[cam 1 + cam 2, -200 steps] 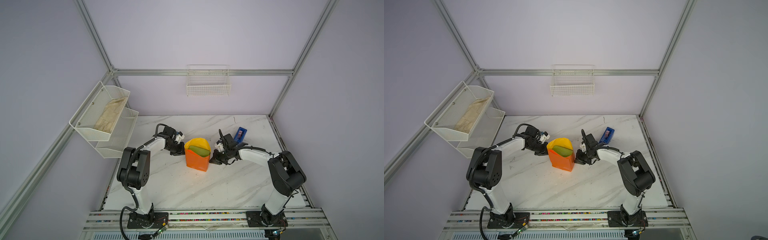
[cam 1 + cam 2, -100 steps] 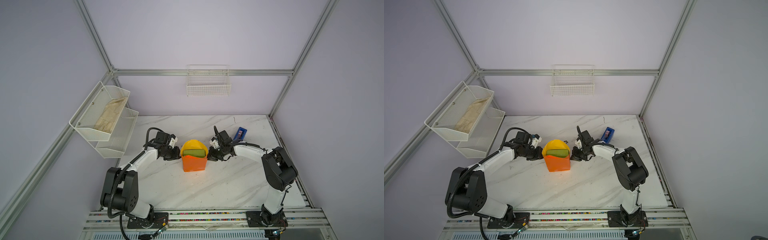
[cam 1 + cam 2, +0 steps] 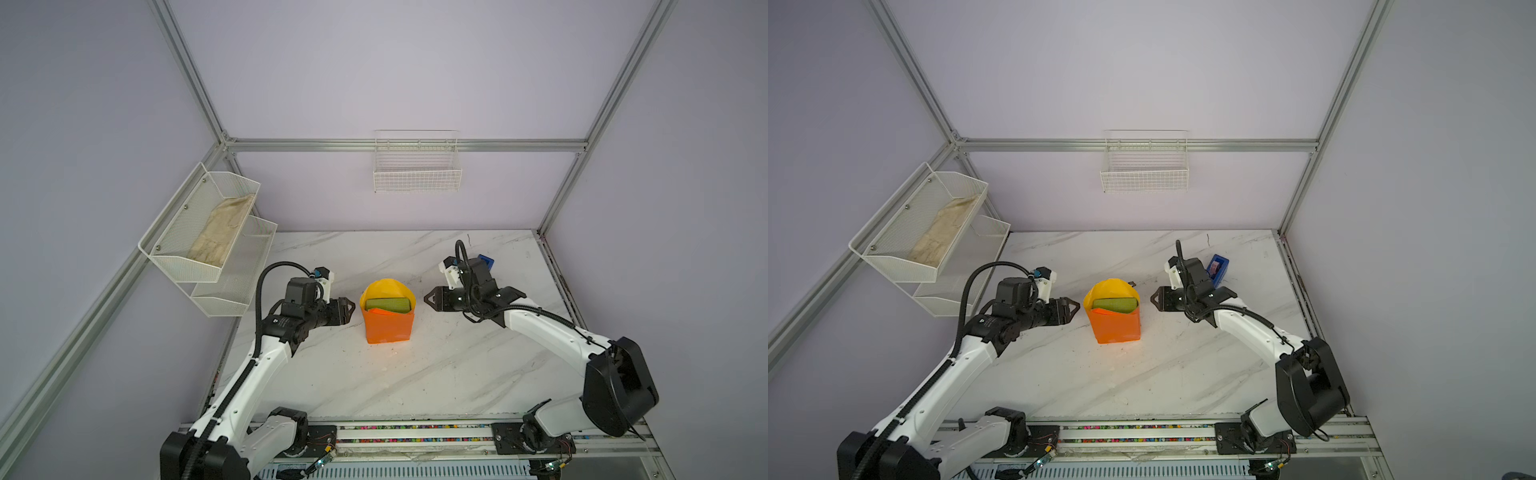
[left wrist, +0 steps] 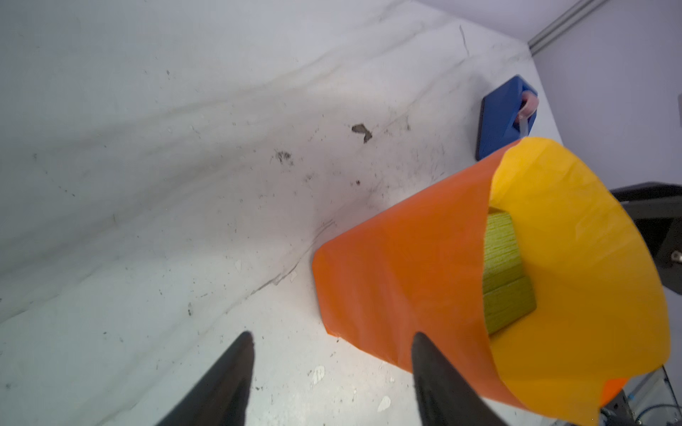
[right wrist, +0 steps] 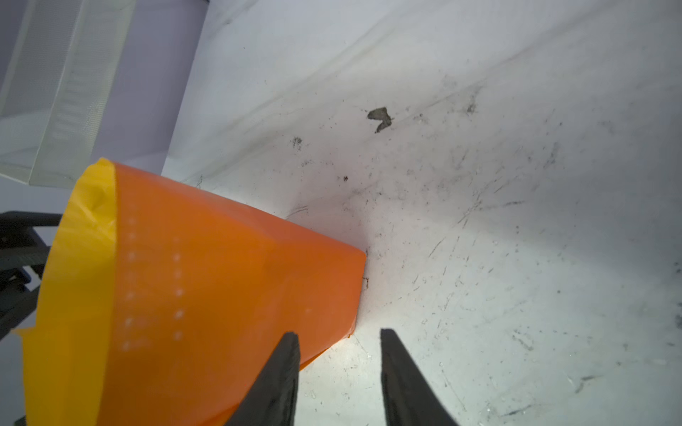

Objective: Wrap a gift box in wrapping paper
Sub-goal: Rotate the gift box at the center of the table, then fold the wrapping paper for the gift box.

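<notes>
Marble table (image 3: 415, 374); orange wrapping paper (image 3: 388, 328) cups olive gift box (image 3: 388, 304).

The wrapping paper (image 3: 388, 326) (image 3: 1117, 328) stands upright near the middle of the marble table (image 3: 374, 382) as an open sleeve, glossy orange on its outside and yellow on its inside, with the far wall curved and higher than the near one. The gift box (image 3: 388, 304) (image 3: 1115, 304), olive-green and matte, sits inside this sleeve, below the paper's rim. In the left wrist view the box (image 4: 505, 280) shows a seam line across its side.
</notes>
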